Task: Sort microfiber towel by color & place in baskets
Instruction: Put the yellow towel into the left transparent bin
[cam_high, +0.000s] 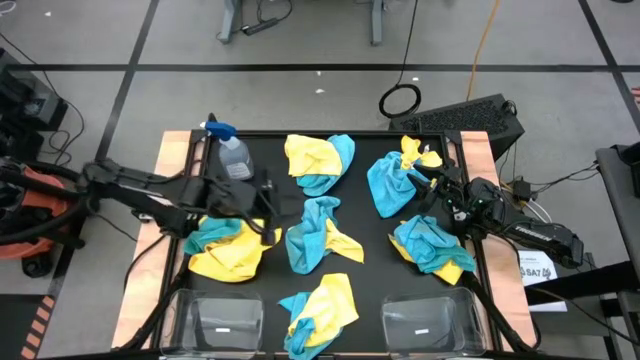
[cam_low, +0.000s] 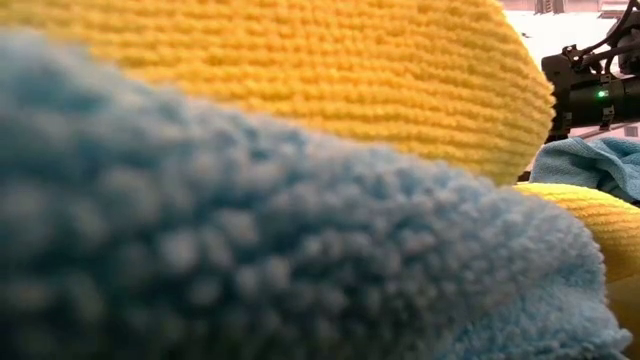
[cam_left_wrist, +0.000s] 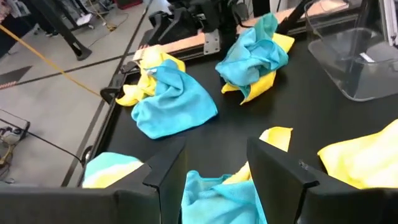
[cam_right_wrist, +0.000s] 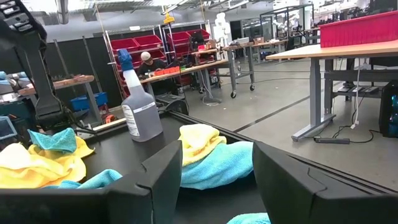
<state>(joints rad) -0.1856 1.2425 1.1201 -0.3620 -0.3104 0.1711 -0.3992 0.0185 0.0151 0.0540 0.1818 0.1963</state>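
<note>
Several heaps of mixed yellow and turquoise towels lie on the black mat: far middle (cam_high: 318, 160), far right (cam_high: 395, 180), centre (cam_high: 318, 235), left (cam_high: 225, 245), right (cam_high: 432, 245) and near (cam_high: 320, 310). Two clear baskets stand at the near edge, one left (cam_high: 215, 320) and one right (cam_high: 430, 322). My left gripper (cam_high: 272, 218) is open between the left and centre heaps, and the centre heap's edge (cam_left_wrist: 217, 196) shows between its fingers. My right gripper (cam_high: 430, 182) is open beside the far right heap. A towel right in front of the low view (cam_low: 250, 200) hides nearly all of it.
A clear spray bottle with a blue trigger (cam_high: 232, 155) stands at the far left of the mat and also shows in the right wrist view (cam_right_wrist: 140, 106). The right basket shows in the left wrist view (cam_left_wrist: 357, 59). Wooden table edges flank the mat.
</note>
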